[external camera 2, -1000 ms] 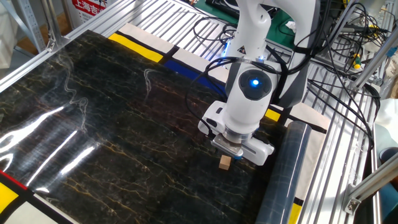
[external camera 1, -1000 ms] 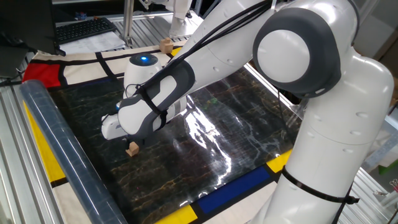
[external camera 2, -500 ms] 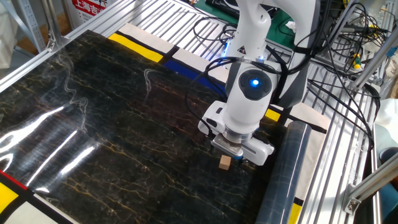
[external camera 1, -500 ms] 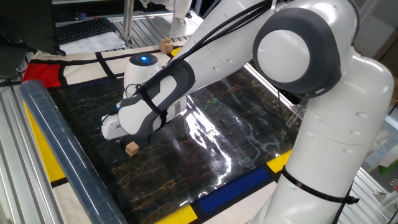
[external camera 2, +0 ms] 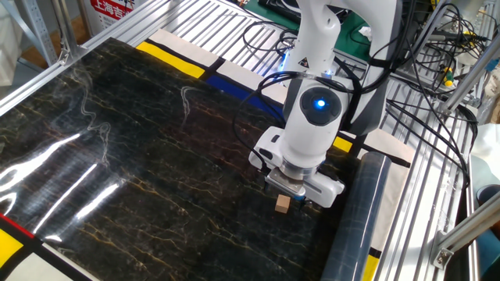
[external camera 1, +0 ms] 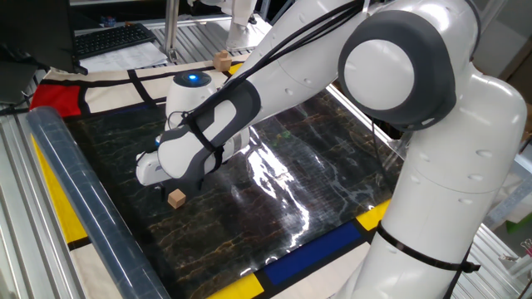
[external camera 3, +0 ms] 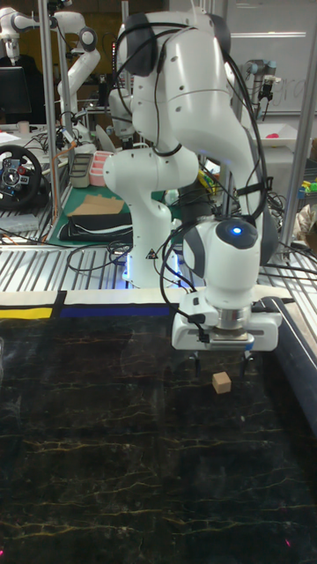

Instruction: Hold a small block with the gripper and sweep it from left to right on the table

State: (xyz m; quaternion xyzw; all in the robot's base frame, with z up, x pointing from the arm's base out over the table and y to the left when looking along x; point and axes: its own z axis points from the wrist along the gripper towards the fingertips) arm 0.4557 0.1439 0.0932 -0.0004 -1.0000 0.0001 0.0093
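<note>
The small block [external camera 1: 175, 198] [external camera 2: 282, 203] [external camera 3: 221, 382], a tiny tan wooden cube, rests on the table [external camera 1: 307, 166] [external camera 2: 117, 156] [external camera 3: 106, 441], a glossy black sheet with brown veins. The gripper [external camera 1: 170, 189] [external camera 2: 286, 195] [external camera 3: 221, 361] hangs from the white arm's blue-lit wrist directly over the block. It is open, with its black fingertips [external camera 3: 195, 358] spread wide to either side of the cube and a little above it. Nothing is held. In one fixed view the wrist hides most of the fingers.
A clear plastic roll [external camera 1: 75, 191] [external camera 2: 355, 226] lies along the table edge close beside the block. A larger, paler wooden cube [external camera 1: 221, 60] sits on the far cloth border. Yellow, blue, red and white cloth panels [external camera 1: 324, 245] and metal rails [external camera 2: 422, 195] frame the sheet.
</note>
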